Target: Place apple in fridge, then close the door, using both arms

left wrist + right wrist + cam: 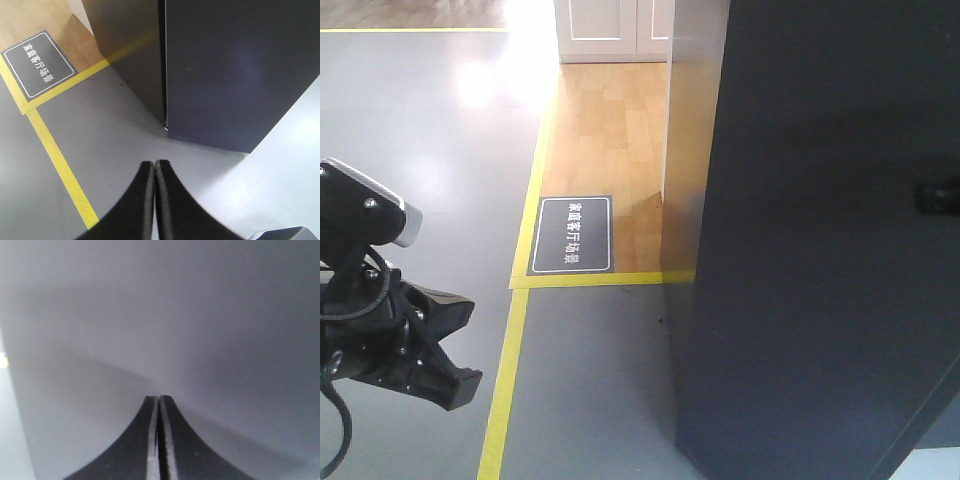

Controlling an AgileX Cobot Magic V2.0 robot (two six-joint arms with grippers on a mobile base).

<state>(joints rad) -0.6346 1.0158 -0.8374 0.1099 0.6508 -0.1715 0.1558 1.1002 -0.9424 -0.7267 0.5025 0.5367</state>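
The dark grey fridge (pixel 688 180) stands on the right. Its door (pixel 820 260) stands ajar, but only a thin seam shows in the left wrist view beside the door (pixel 235 70). The apple is out of view. My left gripper (pixel 155 163) is shut and empty. It hangs over the grey floor a short way in front of the fridge's lower corner, and it sits low at the left (pixel 465 382) in the front view. My right gripper (pixel 159 399) is shut and empty, with its tips close against a plain grey surface that fills its view.
Yellow tape lines (pixel 505 390) mark the grey floor left of the fridge. A dark floor sign (pixel 574 234) lies on the wooden floor (pixel 610 120). White cabinets (pixel 615 30) stand at the back. A small black part (pixel 938 195) shows against the door at the right edge.
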